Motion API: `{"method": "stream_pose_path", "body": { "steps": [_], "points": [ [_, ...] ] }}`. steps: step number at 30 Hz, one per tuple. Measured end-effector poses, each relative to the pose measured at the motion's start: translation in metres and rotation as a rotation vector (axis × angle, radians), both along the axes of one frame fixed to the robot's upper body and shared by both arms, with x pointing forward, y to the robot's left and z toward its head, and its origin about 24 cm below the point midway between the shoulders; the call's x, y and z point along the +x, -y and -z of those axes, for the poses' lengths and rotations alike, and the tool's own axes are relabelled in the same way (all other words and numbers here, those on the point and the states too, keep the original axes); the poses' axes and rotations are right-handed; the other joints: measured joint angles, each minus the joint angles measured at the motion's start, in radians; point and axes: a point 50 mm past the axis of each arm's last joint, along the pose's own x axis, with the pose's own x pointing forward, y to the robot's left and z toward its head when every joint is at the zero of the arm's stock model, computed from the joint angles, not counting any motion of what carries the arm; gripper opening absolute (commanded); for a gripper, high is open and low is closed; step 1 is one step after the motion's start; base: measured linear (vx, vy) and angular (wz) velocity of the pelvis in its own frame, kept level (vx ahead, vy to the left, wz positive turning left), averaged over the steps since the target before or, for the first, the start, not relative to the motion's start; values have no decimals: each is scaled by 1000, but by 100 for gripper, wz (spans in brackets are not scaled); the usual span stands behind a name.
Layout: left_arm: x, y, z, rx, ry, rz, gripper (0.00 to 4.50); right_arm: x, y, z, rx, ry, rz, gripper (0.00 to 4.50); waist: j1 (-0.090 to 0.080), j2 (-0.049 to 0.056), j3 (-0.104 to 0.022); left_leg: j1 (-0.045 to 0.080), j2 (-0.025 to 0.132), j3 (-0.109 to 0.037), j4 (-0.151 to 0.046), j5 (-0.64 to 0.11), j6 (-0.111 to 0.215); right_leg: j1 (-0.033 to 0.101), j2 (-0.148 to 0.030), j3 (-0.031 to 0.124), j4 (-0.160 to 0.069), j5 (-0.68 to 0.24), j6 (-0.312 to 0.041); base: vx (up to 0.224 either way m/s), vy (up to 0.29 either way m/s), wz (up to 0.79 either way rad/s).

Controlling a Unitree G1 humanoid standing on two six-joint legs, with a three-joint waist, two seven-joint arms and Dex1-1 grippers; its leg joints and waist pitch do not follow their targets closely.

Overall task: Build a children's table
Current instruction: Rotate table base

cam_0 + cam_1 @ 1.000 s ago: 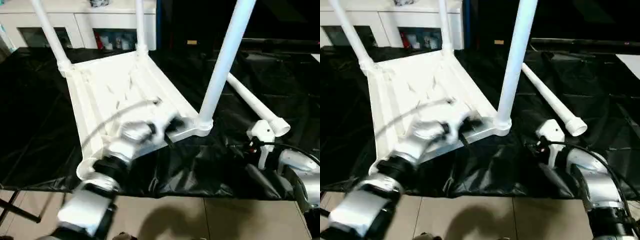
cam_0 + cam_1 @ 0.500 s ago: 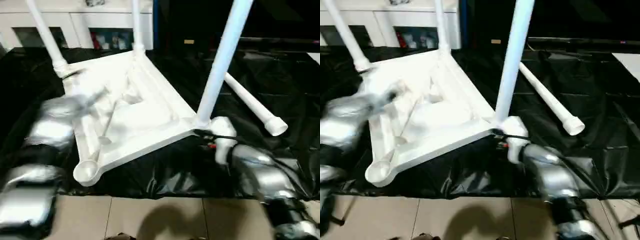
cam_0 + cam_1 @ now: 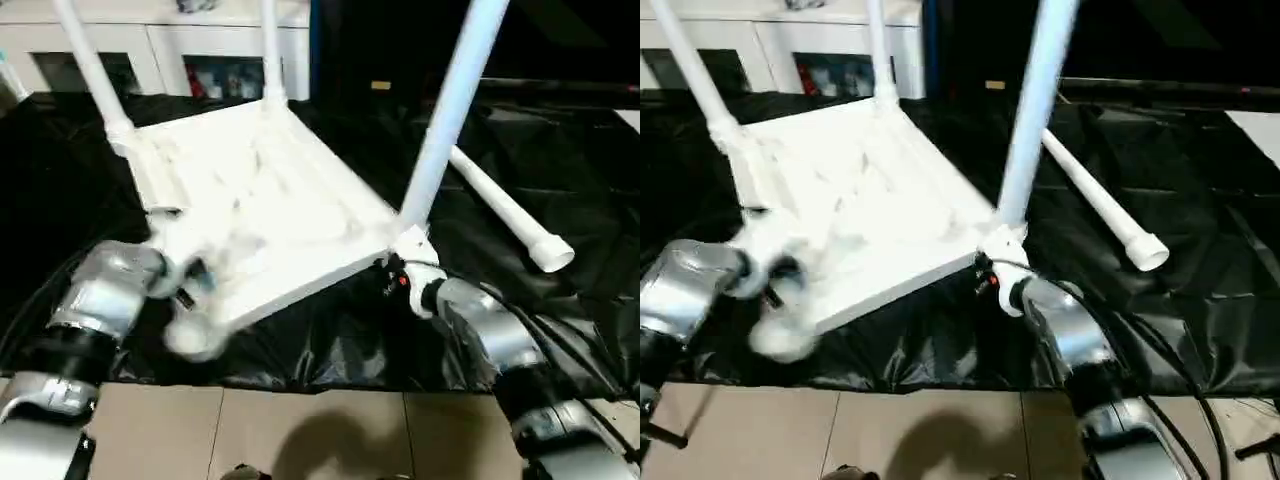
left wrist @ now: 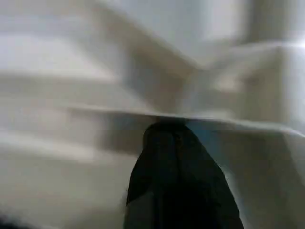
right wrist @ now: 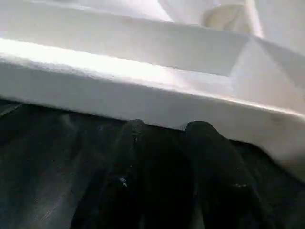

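Observation:
The children's table lies upside down on the black sheet, its white top (image 3: 270, 190) ribbed side up and tilted. Three legs stand in its corners: one near right (image 3: 455, 100), two at the back (image 3: 90, 65) (image 3: 270, 50). A fourth leg (image 3: 500, 210) lies loose on the sheet to the right. The near-left corner socket (image 3: 190, 335) has no leg in it and looks blurred. My left gripper (image 3: 190, 280) is at that corner, shut, its tip against the rim (image 4: 164, 131). My right gripper (image 3: 395, 275) sits low at the near-right corner, its fingers slightly apart below the rim (image 5: 169, 131).
A white glass-door cabinet (image 3: 150, 40) stands behind the sheet. The black sheet (image 3: 560, 150) covers a raised work table under the children's table, and its front edge hangs above beige tiles (image 3: 300, 440) close to me.
My left arm has swung from the top's middle out to the near-left corner and shut. My right gripper has moved down to the near-right corner, its fingers narrowing. The table's near edge has shifted.

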Motion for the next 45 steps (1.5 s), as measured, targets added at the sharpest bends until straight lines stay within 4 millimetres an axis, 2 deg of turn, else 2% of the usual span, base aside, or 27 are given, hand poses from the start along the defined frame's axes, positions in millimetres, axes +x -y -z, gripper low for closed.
{"method": "stream_pose_path", "body": {
  "steps": [4,6,9,10,13,14,18,20,24,28,33,35,37,39,40,42,45],
  "points": [
    [-10,29,2,-103,-72,142,0,4,-4,1,7,5,26,98,0,0,0,0,0,1,0,0,0,0,0,0,0,0,0,0,0,0],
    [-15,43,5,-155,-104,174,0,7,0,2,4,5,59,69,-2,0,0,0,0,1,0,0,0,0,0,1,0,0,0,0,0,0],
    [-19,64,7,-201,-140,237,0,10,7,1,-8,8,90,61,-7,0,0,1,-1,1,0,0,0,0,0,1,0,0,0,0,0,0],
    [-20,71,8,-218,-147,257,0,10,9,2,-9,7,99,30,-7,0,0,1,-1,1,0,0,0,0,0,1,0,0,0,0,0,0],
    [-23,94,11,-264,-164,315,0,10,14,3,-15,9,118,18,-12,0,0,1,0,1,0,0,0,0,0,1,0,0,0,0,0,0],
    [-22,104,10,-286,-160,333,0,11,16,4,-20,11,127,4,-11,1,0,1,0,1,0,0,0,0,0,1,1,0,0,0,0,0],
    [-12,134,11,-324,-80,339,0,11,20,4,-23,22,144,4,-11,2,0,1,0,1,1,0,0,0,0,1,1,0,0,0,0,0],
    [0,144,12,-313,-5,294,0,12,23,2,-23,32,152,4,-11,2,0,1,0,1,2,0,0,1,0,1,2,1,0,0,0,0],
    [17,144,11,-239,121,244,0,13,21,0,-13,52,148,4,-23,3,1,2,0,-2,2,0,0,0,1,0,3,2,2,0,0,0],
    [24,127,12,-174,178,210,0,16,25,-10,-13,100,181,4,-24,5,1,1,0,-2,2,0,0,0,1,0,2,2,2,0,0,0],
    [25,125,13,-188,203,211,0,21,55,-21,-35,115,339,4,-13,5,1,0,-1,-1,4,0,1,1,0,1,1,2,2,0,0,0],
    [25,121,12,-232,206,183,0,21,66,-24,-29,117,359,4,-16,5,1,0,-1,-1,4,0,1,0,0,1,2,2,2,0,0,0],
    [25,115,5,-296,236,163,0,22,78,-30,-37,126,374,41,-16,6,2,0,0,-1,4,0,1,0,0,0,3,2,2,0,0,0],
    [25,108,-10,-415,277,131,0,30,93,-41,-71,137,403,44,-17,7,2,0,0,-1,4,0,1,-1,0,0,4,2,2,0,0,0],
    [25,107,-18,-462,301,125,33,33,101,-48,-84,147,424,53,-14,7,2,0,0,0,4,0,1,-1,0,0,4,2,2,0,0,0],
    [27,101,-33,-523,353,98,41,41,112,-65,-104,183,466,69,-11,7,2,1,0,0,4,0,1,0,0,0,4,2,2,0,0,0],
    [26,97,-36,-545,359,78,52,47,120,-72,-127,185,509,88,-9,6,3,1,0,0,4,0,1,0,0,1,4,2,2,0,0,0]
  ]
}}
